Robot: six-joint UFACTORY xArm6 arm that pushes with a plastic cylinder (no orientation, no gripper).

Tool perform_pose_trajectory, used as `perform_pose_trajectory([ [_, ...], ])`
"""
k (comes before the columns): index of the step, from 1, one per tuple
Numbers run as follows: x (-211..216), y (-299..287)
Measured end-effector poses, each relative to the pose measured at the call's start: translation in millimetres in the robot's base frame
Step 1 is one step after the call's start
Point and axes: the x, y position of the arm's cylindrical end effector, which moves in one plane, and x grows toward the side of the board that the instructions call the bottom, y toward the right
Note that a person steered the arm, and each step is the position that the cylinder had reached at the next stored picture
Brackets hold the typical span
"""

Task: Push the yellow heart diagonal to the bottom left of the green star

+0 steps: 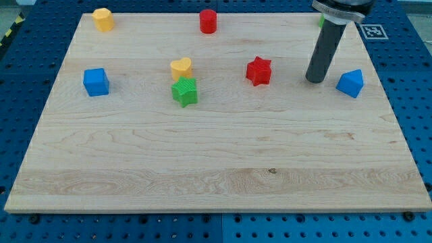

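Red star (258,71) — blue cube (96,82)

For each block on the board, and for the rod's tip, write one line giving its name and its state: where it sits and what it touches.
yellow heart: just above the green star, close or touching
green star: flat, left of centre
red star: alone, centre
red cylinder: upright, top edge
yellow block: top left corner
blue cube: left side
blue block: right of my tip
my tip: on the board, touching no block

Yellow heart (181,68) touching green star (184,92) top; tip (314,80) well right.
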Motion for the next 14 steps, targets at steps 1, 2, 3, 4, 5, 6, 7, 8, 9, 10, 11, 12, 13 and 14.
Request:
perform_pose_trajectory([
  [1,0,0],
  [2,-5,-3],
  [3,-30,-18],
  [4,-47,-41],
  [5,-52,-82],
  [6,-53,-137],
  [7,-58,-192],
  [8,-63,-217],
  [9,-63,-230],
  [10,-55,-247],
  [11,-29,-248],
  [12,3,-248],
  [13,25,-248],
  [14,37,-247],
])
